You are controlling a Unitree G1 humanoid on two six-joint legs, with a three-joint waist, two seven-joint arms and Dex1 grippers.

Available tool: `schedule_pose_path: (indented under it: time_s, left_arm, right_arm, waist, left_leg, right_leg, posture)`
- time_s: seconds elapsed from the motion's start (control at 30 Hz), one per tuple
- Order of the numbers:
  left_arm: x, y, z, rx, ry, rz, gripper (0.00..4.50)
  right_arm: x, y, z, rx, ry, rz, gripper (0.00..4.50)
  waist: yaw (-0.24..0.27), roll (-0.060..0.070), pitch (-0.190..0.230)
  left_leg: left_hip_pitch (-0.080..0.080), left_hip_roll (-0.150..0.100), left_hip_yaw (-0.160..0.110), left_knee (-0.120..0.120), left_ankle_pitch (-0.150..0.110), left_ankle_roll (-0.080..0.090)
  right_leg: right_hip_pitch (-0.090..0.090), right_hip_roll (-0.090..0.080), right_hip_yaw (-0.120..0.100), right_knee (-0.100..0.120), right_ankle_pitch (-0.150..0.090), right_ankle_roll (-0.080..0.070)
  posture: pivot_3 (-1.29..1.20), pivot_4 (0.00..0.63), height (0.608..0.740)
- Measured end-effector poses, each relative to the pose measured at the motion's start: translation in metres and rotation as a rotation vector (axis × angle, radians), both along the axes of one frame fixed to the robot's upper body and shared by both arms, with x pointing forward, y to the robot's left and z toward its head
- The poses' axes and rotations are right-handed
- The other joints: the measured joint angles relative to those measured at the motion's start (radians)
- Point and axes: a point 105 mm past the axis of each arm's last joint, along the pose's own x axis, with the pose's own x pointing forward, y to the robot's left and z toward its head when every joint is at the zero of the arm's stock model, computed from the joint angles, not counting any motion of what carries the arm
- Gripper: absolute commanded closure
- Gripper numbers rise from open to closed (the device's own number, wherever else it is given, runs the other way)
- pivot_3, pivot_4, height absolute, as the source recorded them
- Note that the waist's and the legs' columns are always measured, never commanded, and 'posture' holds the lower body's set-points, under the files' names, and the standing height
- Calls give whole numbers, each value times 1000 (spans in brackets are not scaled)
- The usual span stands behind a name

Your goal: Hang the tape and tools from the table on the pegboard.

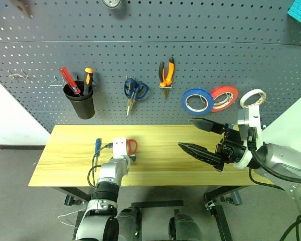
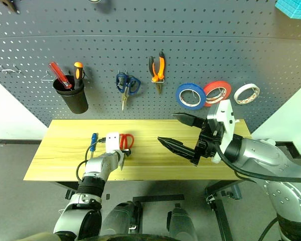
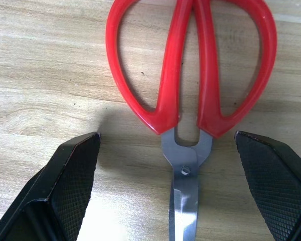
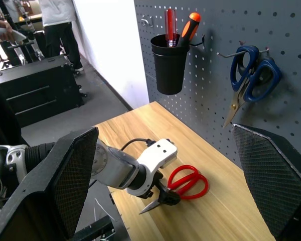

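Blue ring-shaped tape roll point(image 1: 197, 101) and orange-and-black-handled pliers point(image 1: 166, 73) are already being carried by the dark grey pegboard point(image 1: 215, 60). Red-handled scissors point(image 3: 190, 80) and the little blue-handled screwdriver point(image 1: 97, 145) are lying on the light wood surface point(image 1: 160, 168), scissors being straddled by the wide-open, empty left gripper point(image 3: 185, 175). Right gripper point(image 1: 200, 138) is being held up, open, empty too.

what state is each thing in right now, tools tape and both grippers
red scissors: closed, flat on the table
blue screwdriver: lying on the table
pliers: hung on the pegboard
blue tape: hung on the pegboard
left gripper: open, straddling the red scissors
right gripper: open, empty, above the table
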Motion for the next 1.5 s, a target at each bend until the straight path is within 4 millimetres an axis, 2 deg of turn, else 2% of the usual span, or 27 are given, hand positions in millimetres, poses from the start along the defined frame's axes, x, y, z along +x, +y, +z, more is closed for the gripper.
schedule_pose_path:
  time_s: [0.83, 0.97, 1.23, 1.5]
  left_arm:
    - [1, -3, -4, 67, 74, -76, 0]
    - [0, -5, -5, 63, 79, -78, 853]
    - [-2, -6, -6, 65, 95, -82, 3367]
    - [-2, -5, -6, 68, 97, -81, 3400]
  right_arm:
    - [1, -1, -3, -19, -4, -36, 20]
    - [1, -2, -3, -20, -4, -40, 0]
    - [1, -2, -3, -22, -5, -42, 0]
    - [2, -2, -4, -31, -10, -50, 0]
  waist:
    - [0, 2, -1]
    - [-1, 2, -1]
    - [-4, 3, -2]
    - [-4, 3, -2]
  left_leg:
    - [4, 0, 0, 0, 0, 0]
    - [4, 0, 0, 0, 0, 0]
    - [5, 0, 0, -1, 0, 0]
    - [5, 0, 0, -1, 0, 0]
  right_leg:
    - [4, -1, 0, 0, 0, 0]
    - [4, -1, 0, 0, 0, -1]
    - [4, -1, 0, 0, 0, -1]
    - [4, -1, 0, -1, -1, -1]
  posture:
    - [-52, 156, 740]
    - [-50, 156, 740]
    - [-49, 156, 740]
    - [-46, 152, 740]
